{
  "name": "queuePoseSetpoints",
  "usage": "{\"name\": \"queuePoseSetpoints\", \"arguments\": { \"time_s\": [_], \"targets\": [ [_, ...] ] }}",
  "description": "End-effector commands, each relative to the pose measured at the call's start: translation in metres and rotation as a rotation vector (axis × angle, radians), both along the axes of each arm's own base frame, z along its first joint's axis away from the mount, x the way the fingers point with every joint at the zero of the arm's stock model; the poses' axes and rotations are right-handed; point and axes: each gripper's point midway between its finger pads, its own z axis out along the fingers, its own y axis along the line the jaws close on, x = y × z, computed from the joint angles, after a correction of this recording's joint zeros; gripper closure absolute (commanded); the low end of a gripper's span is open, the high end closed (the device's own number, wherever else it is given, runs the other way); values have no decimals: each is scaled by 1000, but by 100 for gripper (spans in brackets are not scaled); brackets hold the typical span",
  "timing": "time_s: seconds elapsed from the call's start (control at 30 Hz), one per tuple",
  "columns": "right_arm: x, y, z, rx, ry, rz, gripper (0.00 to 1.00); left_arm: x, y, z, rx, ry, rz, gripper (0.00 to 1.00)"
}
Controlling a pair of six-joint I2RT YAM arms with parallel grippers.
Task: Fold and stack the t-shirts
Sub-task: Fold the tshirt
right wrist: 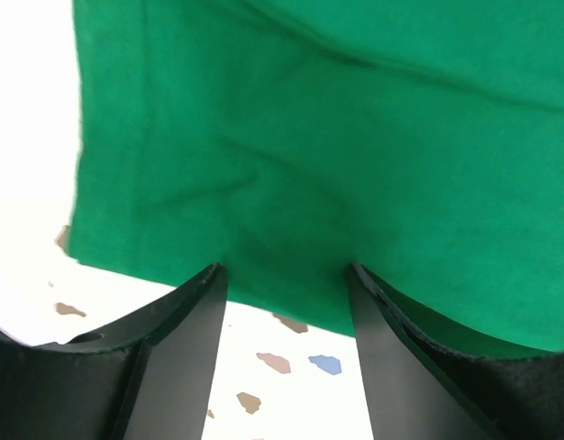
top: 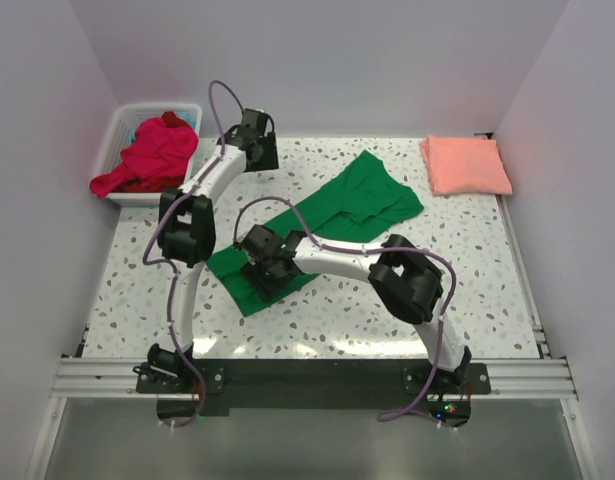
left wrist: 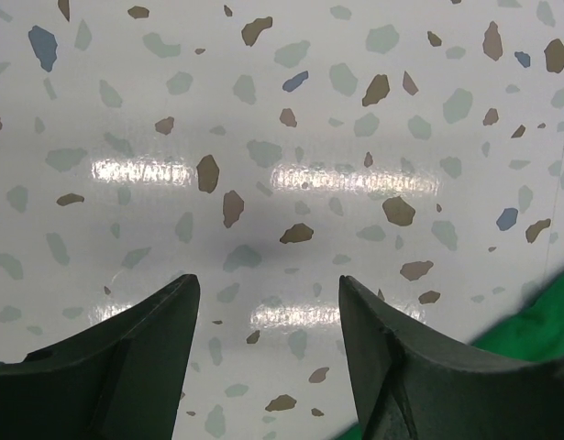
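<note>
A bright green t-shirt (top: 342, 210) lies spread diagonally across the middle of the table. My right gripper (top: 259, 266) is open over its near left end. In the right wrist view the fingertips (right wrist: 213, 275) touch the hem of the green shirt (right wrist: 309, 156), with the gripper (right wrist: 286, 275) holding nothing. My left gripper (top: 264, 152) is open and empty above bare table near the back. In the left wrist view the gripper (left wrist: 268, 298) has a strip of green cloth (left wrist: 529, 321) at the lower right. A salmon-pink shirt (top: 465, 165) lies folded at the back right.
A white plastic basket (top: 122, 125) at the back left corner holds red and magenta shirts (top: 147, 155), one hanging over its near rim. White walls close in the table on three sides. The terrazzo tabletop (top: 147, 290) shows around the green shirt.
</note>
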Motion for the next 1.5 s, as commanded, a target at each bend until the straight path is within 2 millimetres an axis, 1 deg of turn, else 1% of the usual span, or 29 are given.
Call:
{"name": "queuePoseSetpoints", "arguments": {
  "time_s": [0.0,0.13,0.17,0.23,0.27,0.33,0.37,0.4,0.43,0.47,0.53,0.57,0.6,0.63,0.67,0.77,0.8,0.93,0.97,1.03,1.07,1.13,1.17,1.23,1.27,1.33,1.37,1.47],
  "targets": [
    [-12,-3,-11,-62,-1,52,40,5,10,31,-32,-52,25,33],
    [-14,-6,-27,-101,2,44,41,5,14,30,-38,-45,29,33],
    [-16,-11,-33,-125,11,45,41,5,15,30,-38,-47,31,33],
    [-21,-18,-35,-148,18,48,42,5,17,30,-36,-44,31,33],
    [-27,-28,-39,-177,27,50,42,4,18,31,-34,-46,31,33],
    [-31,-37,-34,-185,26,51,42,4,19,32,-33,-47,29,33],
    [-37,-51,-39,-220,38,50,42,5,20,32,-35,-49,27,33],
    [-39,-56,-34,-223,37,49,42,5,20,32,-38,-49,27,33],
    [-41,-61,-34,-233,41,48,42,6,20,32,-42,-49,24,33],
    [-47,-73,-38,-264,57,46,42,6,18,32,-46,-49,19,33],
    [-53,-80,-32,-262,67,41,43,7,16,32,-52,-52,14,32],
    [-59,-89,-33,-281,80,39,43,7,16,31,-54,-50,13,32],
    [-62,-93,-32,-282,88,36,43,7,16,31,-58,-51,10,32],
    [-63,-95,-26,-270,84,29,43,7,14,30,-62,-49,4,32],
    [-69,-103,-28,-287,98,27,43,7,14,28,-64,-46,2,32],
    [-80,-114,-21,-282,117,16,43,6,9,27,-79,-41,-19,32],
    [-83,-115,-18,-274,123,17,44,6,8,26,-83,-40,-26,32],
    [-97,-127,-9,-273,134,21,44,7,-8,30,-120,-54,-94,32],
    [-102,-134,-9,-290,142,23,44,5,-20,33,-135,-60,-134,32],
    [-104,-139,-1,-282,137,27,44,5,-36,37,-126,-83,-195,32],
    [-107,-143,0,-293,142,29,44,2,-54,42,-124,-97,-240,32],
    [-111,-144,7,-273,159,31,44,-2,-75,44,-120,-113,-311,31],
    [-114,-146,9,-274,167,28,45,-7,-94,44,-130,-117,-351,31],
    [-115,-146,14,-258,166,16,45,-13,-119,42,-165,-112,-413,30],
    [-116,-148,17,-257,168,12,46,-20,-137,40,-181,-106,-443,30],
    [-118,-148,22,-240,170,-1,48,-30,-162,37,-247,-86,-482,30],
    [-119,-150,21,-242,175,-2,48,-36,-179,40,-275,-95,-508,30],
    [-119,-150,23,-232,169,-20,47,-48,-210,37,-348,-83,-529,29]
  ]
}}
